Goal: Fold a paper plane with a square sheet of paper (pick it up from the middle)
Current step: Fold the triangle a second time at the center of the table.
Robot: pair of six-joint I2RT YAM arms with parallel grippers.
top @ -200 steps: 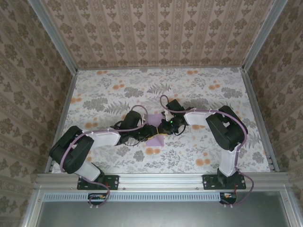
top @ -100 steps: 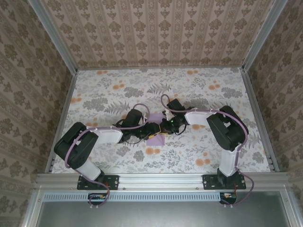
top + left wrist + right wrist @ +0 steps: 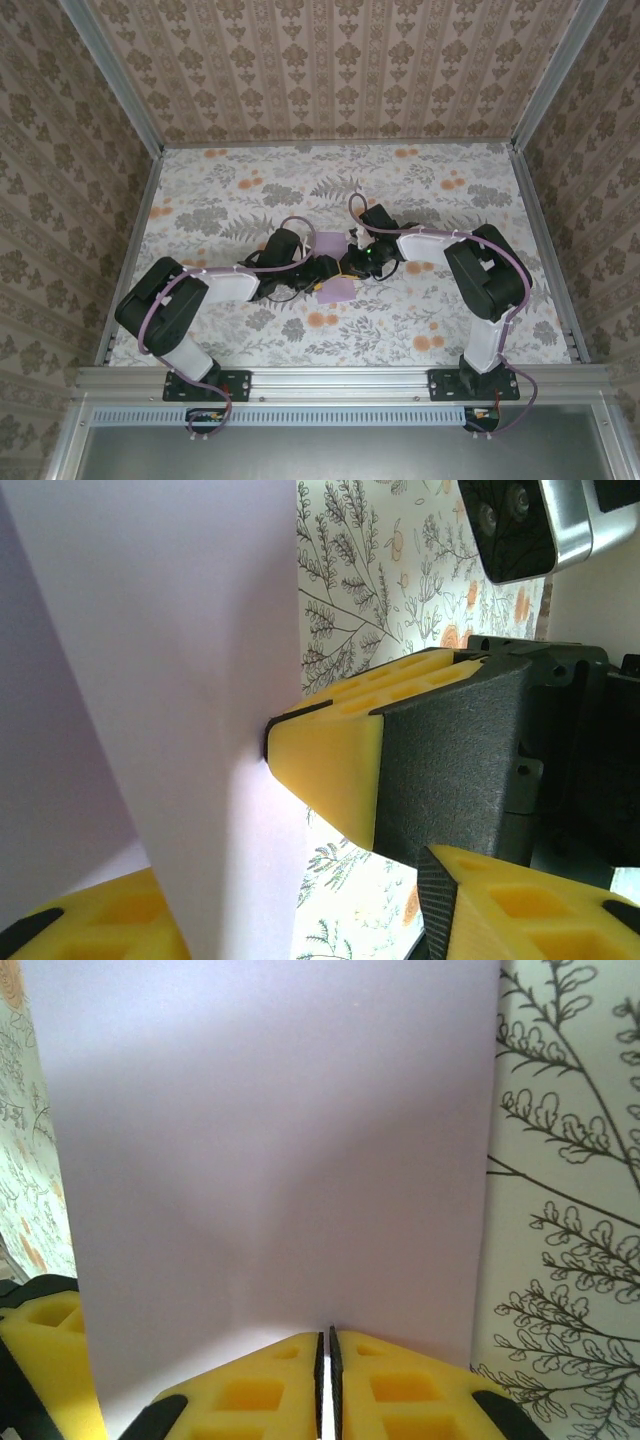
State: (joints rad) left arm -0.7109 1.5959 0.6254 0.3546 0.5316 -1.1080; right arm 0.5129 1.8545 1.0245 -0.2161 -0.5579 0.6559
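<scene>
The lilac square sheet of paper [image 3: 338, 291] is at the table's middle, between the two arms. In the right wrist view the sheet [image 3: 270, 1140] rises broad and smooth, and my right gripper [image 3: 325, 1338] is shut on its near edge, yellow pads pressed together. In the left wrist view the sheet [image 3: 180, 680] shows a lighter and a darker face meeting along a slanted line. My left gripper [image 3: 270, 900] is open, its fingers [image 3: 520, 905] far apart on either side of the sheet. From above, the left gripper [image 3: 325, 273] and right gripper [image 3: 352, 266] almost touch.
The right arm's yellow finger [image 3: 330, 765] and its wrist camera [image 3: 520, 520] sit close in front of my left gripper. The floral table cover [image 3: 430, 200] stretches out to the wallpapered walls [image 3: 330, 70] and the metal side rails [image 3: 545, 250].
My left gripper has slid right toward the right gripper and opened its jaws around the sheet. The right arm shifted slightly right, still shut on the paper.
</scene>
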